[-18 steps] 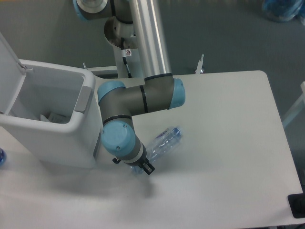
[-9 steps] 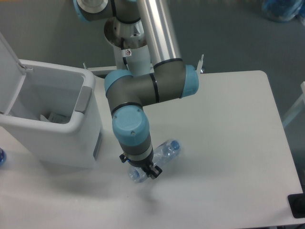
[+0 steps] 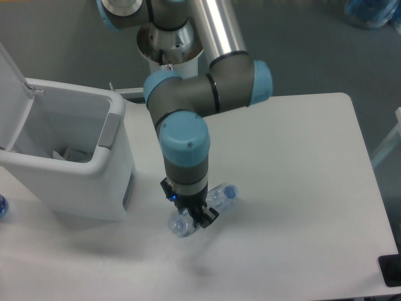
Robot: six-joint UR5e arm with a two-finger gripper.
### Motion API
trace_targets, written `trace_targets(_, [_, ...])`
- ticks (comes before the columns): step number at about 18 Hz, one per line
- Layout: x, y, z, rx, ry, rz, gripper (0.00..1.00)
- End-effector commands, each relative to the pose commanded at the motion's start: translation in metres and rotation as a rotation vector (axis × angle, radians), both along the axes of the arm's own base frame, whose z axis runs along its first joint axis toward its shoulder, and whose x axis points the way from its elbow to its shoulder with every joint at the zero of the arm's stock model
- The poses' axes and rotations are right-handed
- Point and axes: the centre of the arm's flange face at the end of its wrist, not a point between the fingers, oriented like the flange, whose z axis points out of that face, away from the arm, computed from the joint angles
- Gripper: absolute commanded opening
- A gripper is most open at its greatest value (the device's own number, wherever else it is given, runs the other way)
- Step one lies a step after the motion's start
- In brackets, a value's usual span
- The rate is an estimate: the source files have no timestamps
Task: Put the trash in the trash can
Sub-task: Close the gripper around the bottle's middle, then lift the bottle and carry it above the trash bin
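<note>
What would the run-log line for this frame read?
gripper: holding bottle | bottle: held above table | trash can: lid open, whitish item inside | stage: bottle pickup

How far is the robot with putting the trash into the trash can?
Done: something whitish already lies inside the open trash can. In hand: the gripper holds the crushed bottle above the table. Left: carrying the bottle to the can and dropping it in.
</note>
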Motion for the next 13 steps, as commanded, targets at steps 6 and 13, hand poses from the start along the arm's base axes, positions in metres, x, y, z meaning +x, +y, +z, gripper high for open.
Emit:
trace_targets(6, [-0.013,-0.038,0.087,0.298,-0.104,0.028,0.49])
trace_targets(13, [-0.01,-0.059,0.165,0.594,-0.261,0.051,0.48])
